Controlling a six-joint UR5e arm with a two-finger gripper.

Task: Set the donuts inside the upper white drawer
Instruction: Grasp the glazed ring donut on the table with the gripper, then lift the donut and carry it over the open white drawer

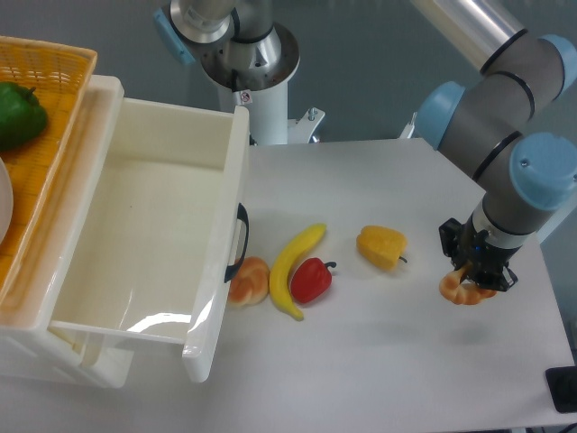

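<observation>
Two donuts show against the white surface (388, 352). One donut (250, 280) lies right against the front panel of the open white drawer (135, 234), just below its dark curved handle (240, 244), and touches or nearly touches the banana (295, 269) on its other side. The second donut (462, 289) is far off near the right edge, gripped in the claw (475, 275) of the arm (505, 135); the black fingers are closed on its upper part, and a faint shadow on the surface beneath it fits with its being held well clear of the table.

Between the two donuts sit a red pepper (311, 280), touching the banana's lower end, and a yellow pepper (381, 247), standing apart from the others. The drawer is pulled out, its deep inside bare and glossy. Above and left of it, on top of the cabinet, an orange wicker basket (54, 99) holds a green pepper (18, 115).
</observation>
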